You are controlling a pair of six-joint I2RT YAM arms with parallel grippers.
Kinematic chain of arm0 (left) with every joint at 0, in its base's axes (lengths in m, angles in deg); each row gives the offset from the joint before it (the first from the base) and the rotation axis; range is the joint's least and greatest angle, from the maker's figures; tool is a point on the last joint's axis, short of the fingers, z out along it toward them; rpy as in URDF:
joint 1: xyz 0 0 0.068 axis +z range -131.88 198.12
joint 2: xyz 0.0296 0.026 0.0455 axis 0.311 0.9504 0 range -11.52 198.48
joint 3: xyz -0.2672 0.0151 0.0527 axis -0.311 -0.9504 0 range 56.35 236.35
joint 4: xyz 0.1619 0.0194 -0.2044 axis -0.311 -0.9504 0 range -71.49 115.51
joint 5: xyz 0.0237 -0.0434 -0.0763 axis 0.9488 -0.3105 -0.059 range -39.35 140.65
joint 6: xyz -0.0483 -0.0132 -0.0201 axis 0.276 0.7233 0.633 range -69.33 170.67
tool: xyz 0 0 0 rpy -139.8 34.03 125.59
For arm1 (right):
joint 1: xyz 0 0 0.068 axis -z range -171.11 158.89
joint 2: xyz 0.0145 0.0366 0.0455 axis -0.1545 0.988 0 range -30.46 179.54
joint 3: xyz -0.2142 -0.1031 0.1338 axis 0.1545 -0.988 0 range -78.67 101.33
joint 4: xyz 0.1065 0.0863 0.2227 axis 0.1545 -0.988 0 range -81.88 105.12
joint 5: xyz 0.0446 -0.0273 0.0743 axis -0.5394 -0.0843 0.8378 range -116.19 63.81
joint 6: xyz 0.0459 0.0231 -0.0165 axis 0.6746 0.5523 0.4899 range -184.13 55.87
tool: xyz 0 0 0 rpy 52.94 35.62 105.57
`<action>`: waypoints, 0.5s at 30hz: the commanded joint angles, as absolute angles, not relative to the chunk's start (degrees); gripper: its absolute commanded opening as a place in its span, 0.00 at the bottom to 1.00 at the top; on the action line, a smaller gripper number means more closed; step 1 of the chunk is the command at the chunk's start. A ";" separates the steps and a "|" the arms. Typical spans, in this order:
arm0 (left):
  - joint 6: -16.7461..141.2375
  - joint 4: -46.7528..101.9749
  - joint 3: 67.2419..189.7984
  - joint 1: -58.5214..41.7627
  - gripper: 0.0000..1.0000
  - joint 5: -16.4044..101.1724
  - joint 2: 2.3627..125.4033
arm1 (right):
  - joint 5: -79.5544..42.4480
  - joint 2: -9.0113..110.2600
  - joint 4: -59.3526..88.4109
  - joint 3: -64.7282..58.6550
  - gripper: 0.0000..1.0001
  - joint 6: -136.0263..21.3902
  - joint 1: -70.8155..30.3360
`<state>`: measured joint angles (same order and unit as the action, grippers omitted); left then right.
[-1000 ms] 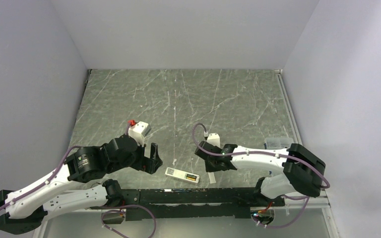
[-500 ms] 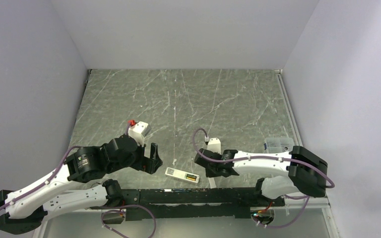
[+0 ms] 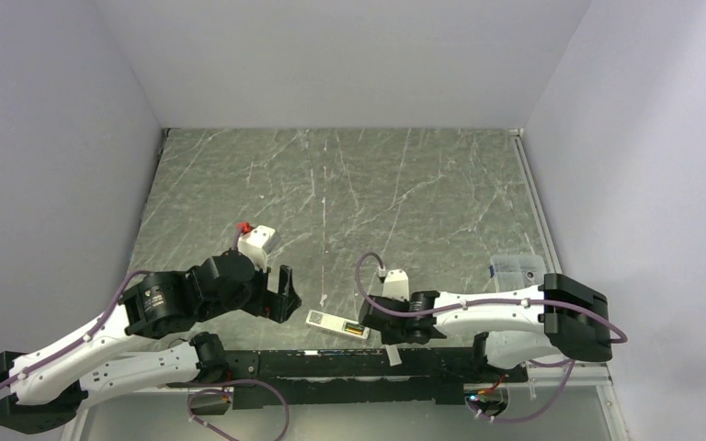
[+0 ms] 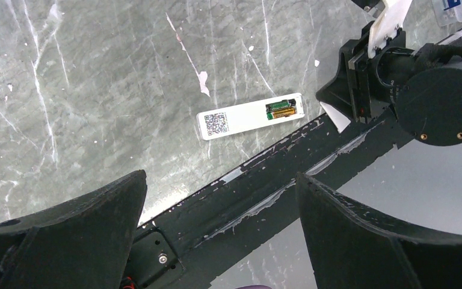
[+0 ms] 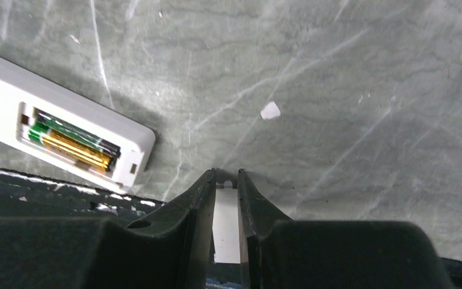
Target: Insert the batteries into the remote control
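White remote (image 4: pixel 249 115) (loaded) beside right claw (image 5: pixel 224 176)

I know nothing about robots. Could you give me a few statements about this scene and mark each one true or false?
1. Two batteries lie in the recess of the remote control. True.
2. The left gripper grips the remote control. False: its jaws stand wide open and empty, apart from it.
3. The right gripper pinches a thin white flat piece. True.
4. The remote control lies buttons up. False: its open battery recess and a square code sticker face up.
5. The remote control lies by the far wall. False: it lies at the near edge, beside the black rail.
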<state>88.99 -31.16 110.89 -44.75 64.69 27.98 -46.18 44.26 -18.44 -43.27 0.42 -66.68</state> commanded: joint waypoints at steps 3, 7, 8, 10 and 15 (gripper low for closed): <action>89.16 -29.93 110.84 -45.12 1.00 65.70 27.51 | -48.10 42.88 -29.44 -39.92 0.30 4.43 -68.60; 89.21 -29.87 110.84 -45.16 0.99 65.66 27.57 | -48.96 39.29 -31.32 -38.94 0.36 5.56 -69.13; 89.09 -29.81 110.84 -45.16 1.00 65.62 27.53 | -48.84 38.41 -31.36 -39.13 0.38 5.84 -69.22; 89.07 -29.82 110.76 -45.23 1.00 65.59 27.47 | -48.13 36.99 -31.06 -39.65 0.39 6.51 -69.48; 89.02 -29.70 110.76 -45.25 1.00 65.55 27.38 | -46.52 35.79 -30.11 -40.60 0.42 8.55 -71.11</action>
